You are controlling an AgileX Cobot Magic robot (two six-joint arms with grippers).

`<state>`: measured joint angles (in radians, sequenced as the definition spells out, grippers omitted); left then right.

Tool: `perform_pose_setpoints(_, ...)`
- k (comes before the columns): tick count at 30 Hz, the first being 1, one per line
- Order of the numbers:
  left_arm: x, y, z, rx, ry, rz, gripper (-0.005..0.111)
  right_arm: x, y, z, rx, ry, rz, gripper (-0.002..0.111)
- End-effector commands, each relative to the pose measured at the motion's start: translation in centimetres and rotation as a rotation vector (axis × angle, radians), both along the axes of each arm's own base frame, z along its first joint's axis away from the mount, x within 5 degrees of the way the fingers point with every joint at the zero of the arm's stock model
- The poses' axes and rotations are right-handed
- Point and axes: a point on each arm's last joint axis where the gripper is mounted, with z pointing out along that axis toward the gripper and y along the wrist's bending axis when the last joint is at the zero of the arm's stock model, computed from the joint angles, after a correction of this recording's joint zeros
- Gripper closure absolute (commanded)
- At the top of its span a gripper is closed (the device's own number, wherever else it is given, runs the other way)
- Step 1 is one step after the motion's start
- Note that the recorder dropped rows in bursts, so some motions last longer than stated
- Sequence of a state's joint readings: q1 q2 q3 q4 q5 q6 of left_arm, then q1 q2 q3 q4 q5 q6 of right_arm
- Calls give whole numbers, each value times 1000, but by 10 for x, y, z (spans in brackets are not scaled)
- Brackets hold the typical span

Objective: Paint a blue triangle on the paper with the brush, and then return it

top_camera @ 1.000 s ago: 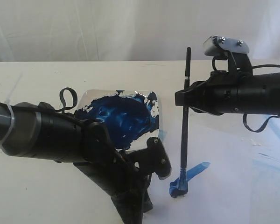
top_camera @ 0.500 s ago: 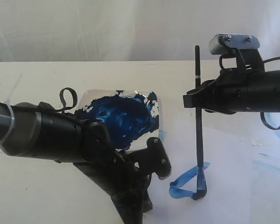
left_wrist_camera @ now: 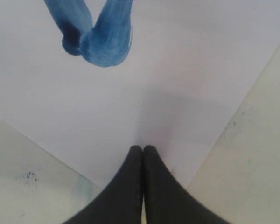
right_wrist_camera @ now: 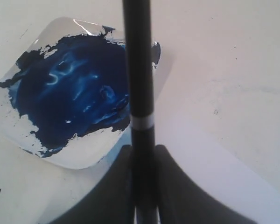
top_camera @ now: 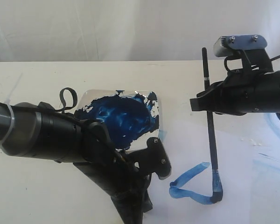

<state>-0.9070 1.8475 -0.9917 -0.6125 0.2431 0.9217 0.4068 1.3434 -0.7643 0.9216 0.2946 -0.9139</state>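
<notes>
A: Step? Go quick

B: Mid-painting. The triangle (top_camera: 189, 174) has two blue strokes laid down that meet in a point. The third side isn't closed yet, so I'd call it roughly two thirds done

A: Right jaws?

B: The right gripper (top_camera: 206, 103) is clamped on the brush (top_camera: 212, 140). The handle runs straight between the fingers, near upright. The silver band (right_wrist_camera: 143, 122) sits just past the fingertips. The tip (top_camera: 218, 196) hangs well below the jaws, on the paper (top_camera: 245, 184) at the free end of the lower stroke

A: Left?

B: The left gripper (left_wrist_camera: 143, 149) has its fingers pressed together with nothing between them. The tips are at the paper near a corner. They look like they're pinning the sheet, but I can't confirm contact. The joined strokes lie straight ahead of those jaws, apart from them

A: Plate?

B: The plate (top_camera: 89, 97), smeared dark blue, is ahead of the right jaws in the wrist view, past the brush. It's not in play now

A: Next move?

B: My guess is to drag the tip back to the open end of the upper stroke to close the shape. That needs the tip kept on the paper, the grip unchanged and a steady line. Paint may be running thin, so the stroke could come out faint. After that, lift and put the brush back. Nothing shows where it goes
</notes>
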Motion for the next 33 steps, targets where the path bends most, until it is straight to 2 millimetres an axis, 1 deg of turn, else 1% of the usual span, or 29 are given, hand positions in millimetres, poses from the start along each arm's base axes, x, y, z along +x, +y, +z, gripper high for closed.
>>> perform_pose_setpoints(1,-4,1,-7,25,47,-8,107,-1,-2,4,-25,-29,1,108)
perform_pose_setpoints(15,-5,1,-7,27,54,-11,107,-2,-6,3,-76,-24,-12,108)
perform_pose_setpoints(26,-5,1,-7,27,54,-11,107,-6,-9,14,-65,-73,-21,108)
perform_pose_setpoints(30,-5,1,-7,27,54,-11,107,-3,-12,20,-50,-130,-64,108)
perform_pose_setpoints(33,-5,1,-7,27,54,-11,107,1,-13,24,-7,-164,-127,108)
